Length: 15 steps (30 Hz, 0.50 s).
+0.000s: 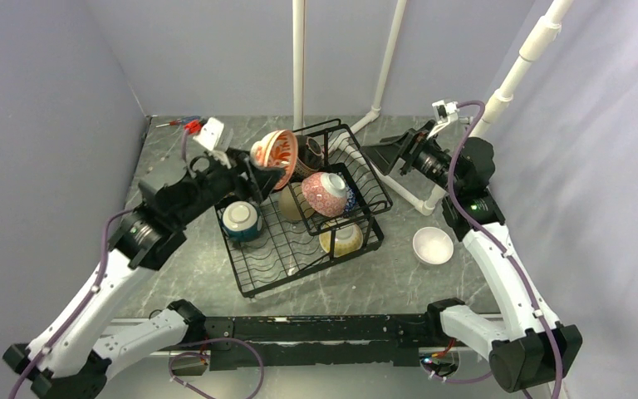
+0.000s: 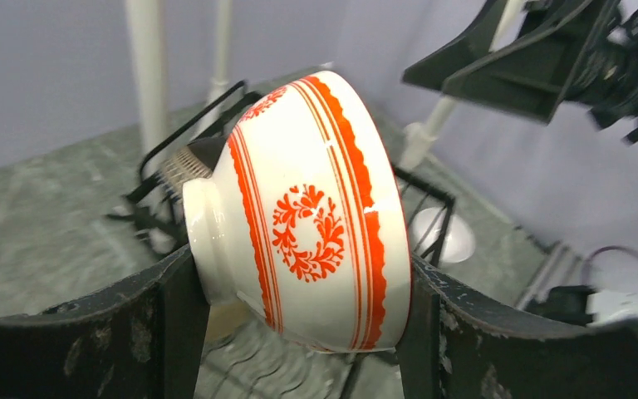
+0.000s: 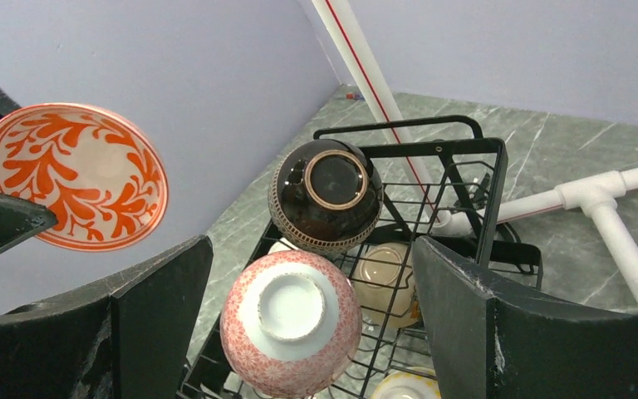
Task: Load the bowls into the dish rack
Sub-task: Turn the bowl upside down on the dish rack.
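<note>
Right now the left gripper [image 2: 303, 332] is clamped on the orange-and-white bowl [image 2: 307, 224], one finger against its foot side and the other against its rim side, holding it in the air over the left far corner of the dish rack [image 1: 299, 266], just above the middle of the overhead frame. That bowl lies on its side. In the left wrist view its foot points to the left edge and slightly up, its mouth to the right, so the axis from foot to rim runs nearly level across the picture. In the right wrist view its leaf-patterned inside faces the camera at the upper left. The right gripper [image 3: 311, 266] hangs just right of the rack's raised basket with its fingers spread wide and nothing between them. Ahead of it the brown bowl [image 3: 326, 195] leans in the basket with its foot toward the camera, and the pink bowl [image 3: 291, 332] sits mouth down, foot up, just beside it. A tan bowl [image 3: 386, 283] lies lower in the rack behind them. Overhead, a teal bowl [image 1: 241, 220] rests at the left of the lower tray and a yellow bowl [image 1: 342, 238] at its right end. One white bowl [image 1: 433, 245] stands mouth up on the table [image 1: 399, 283], right of the rack.
</note>
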Each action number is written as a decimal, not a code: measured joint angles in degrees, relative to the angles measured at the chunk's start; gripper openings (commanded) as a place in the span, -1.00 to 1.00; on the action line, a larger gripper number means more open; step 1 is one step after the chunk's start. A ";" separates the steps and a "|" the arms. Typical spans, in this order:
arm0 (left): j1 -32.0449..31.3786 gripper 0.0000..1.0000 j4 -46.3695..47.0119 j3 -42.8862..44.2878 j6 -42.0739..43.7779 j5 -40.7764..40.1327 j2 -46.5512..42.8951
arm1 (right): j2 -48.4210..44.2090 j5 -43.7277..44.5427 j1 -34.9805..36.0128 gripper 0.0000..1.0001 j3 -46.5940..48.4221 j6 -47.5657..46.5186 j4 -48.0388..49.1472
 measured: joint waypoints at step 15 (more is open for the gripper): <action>0.00 -0.95 -16.87 -17.86 25.29 -7.02 -16.09 | 1.62 -0.87 0.00 0.89 -3.10 -0.48 0.02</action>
